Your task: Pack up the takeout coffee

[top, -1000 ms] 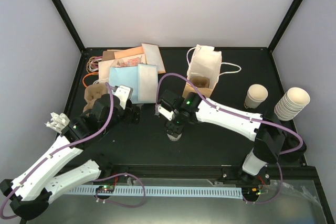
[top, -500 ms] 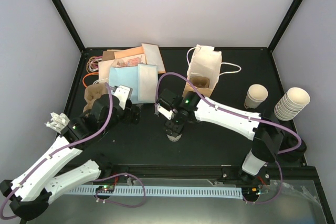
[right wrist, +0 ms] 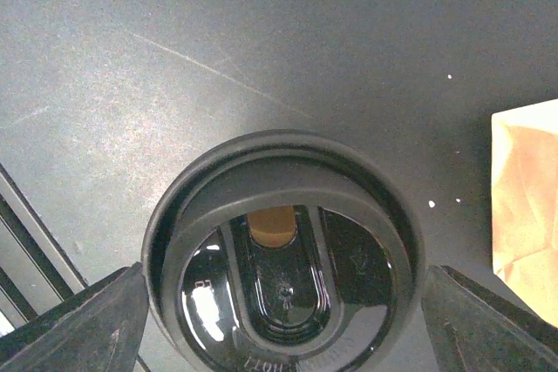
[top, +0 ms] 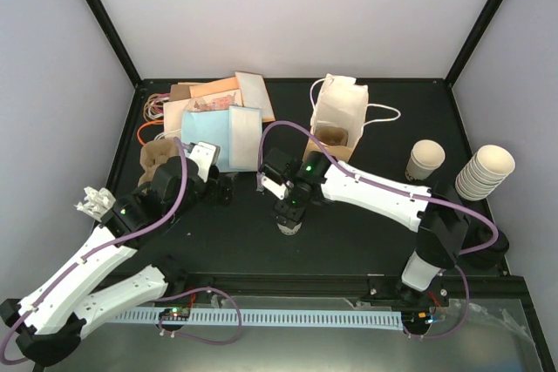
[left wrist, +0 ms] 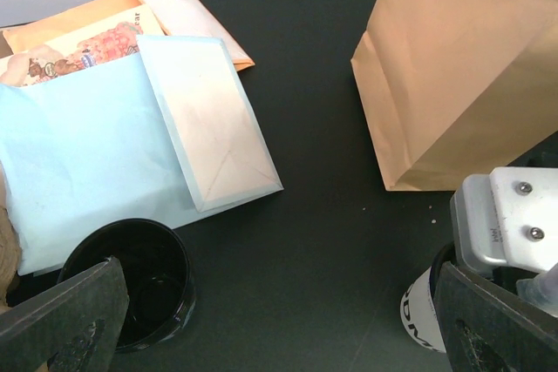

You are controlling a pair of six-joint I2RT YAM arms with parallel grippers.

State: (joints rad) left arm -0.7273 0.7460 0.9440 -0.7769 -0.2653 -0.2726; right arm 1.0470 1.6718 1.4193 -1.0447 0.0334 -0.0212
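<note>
The takeout coffee (top: 290,226) is a white cup with black lettering and a black lid, standing upright on the black table near the middle. My right gripper (top: 290,213) hangs straight above it. In the right wrist view the lid (right wrist: 283,259) fills the space between the fingers of the right gripper (right wrist: 283,324), which stand open, close to the rim on either side. My left gripper (top: 222,191) is open to the left of the cup and holds nothing. In the left wrist view the left gripper (left wrist: 279,324) is over bare table, with the cup (left wrist: 425,311) at the lower right.
An empty black container stands by my left finger. A brown paper bag (top: 338,115) with handles stands behind the cup, a cardboard carrier (top: 336,138) in it. Envelopes (top: 222,132) lie at the back left. A lone cup (top: 425,160) and stacked cups (top: 488,172) stand at right.
My right gripper's jaws have widened a little around the lid, and the right arm has shifted slightly. The left arm and the cup have stayed put.
</note>
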